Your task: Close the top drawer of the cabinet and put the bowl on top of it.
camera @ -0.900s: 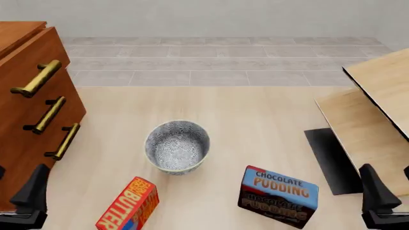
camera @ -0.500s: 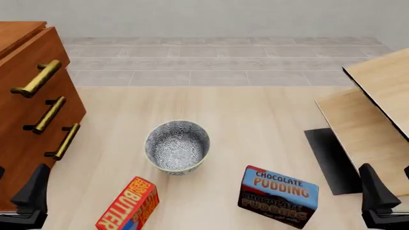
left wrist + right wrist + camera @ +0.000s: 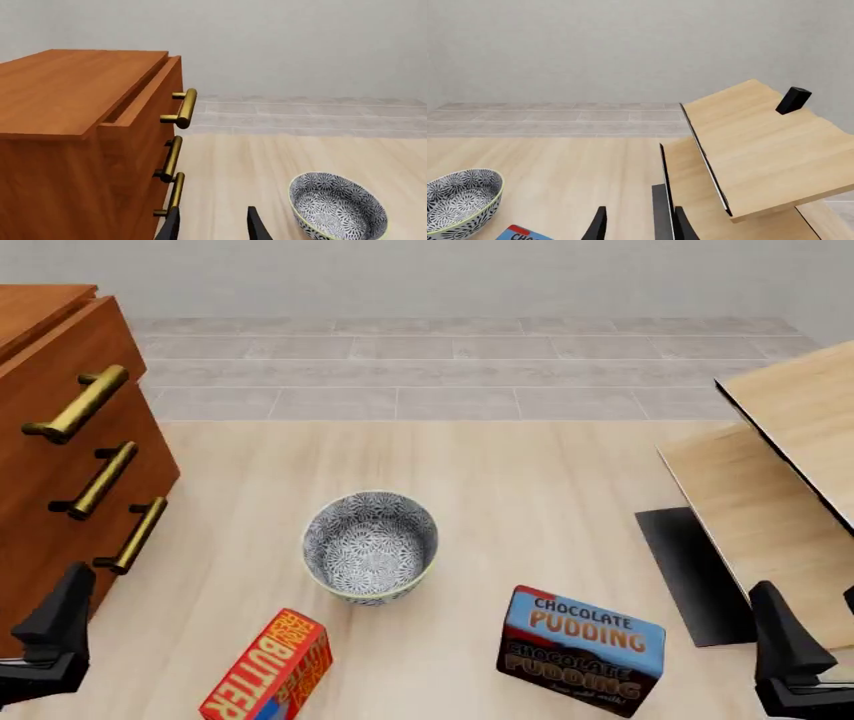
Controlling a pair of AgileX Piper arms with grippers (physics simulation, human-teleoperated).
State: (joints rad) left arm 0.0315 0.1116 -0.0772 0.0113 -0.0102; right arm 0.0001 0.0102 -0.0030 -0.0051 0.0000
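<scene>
The top drawer (image 3: 143, 107) of the cabinet (image 3: 73, 135) sticks out a little, and you can see a dark gap behind its front in the left wrist view. It is reddish-brown wood with a shiny brass handle (image 3: 76, 403), and two more drawers with the same kind of handle sit under it. In the front view the cabinet stands at about 9 o'clock from the bowl (image 3: 371, 545), and the two are well apart. The bowl sits upright on the table (image 3: 534, 490), near the middle. It is round and deep, white with tiny dark blue flowers all over, and it has a yellowish rim. A butter box (image 3: 267, 668) lies near it at 7 o'clock and a chocolate pudding box (image 3: 582, 648) at 4 o'clock. The left gripper (image 3: 212, 225) is low by the cabinet's bottom corner, with its fingers spread apart and nothing in them. The right gripper (image 3: 635, 224) is at the near right, fingers apart too, holding nothing. What could go wrong? If the arm pushes the handle from the side, the drawer might not slide in. The bowl's wall is smooth and curved, so it could slip out of a weak pinch or tip over. A wide swing could knock the butter box.
</scene>
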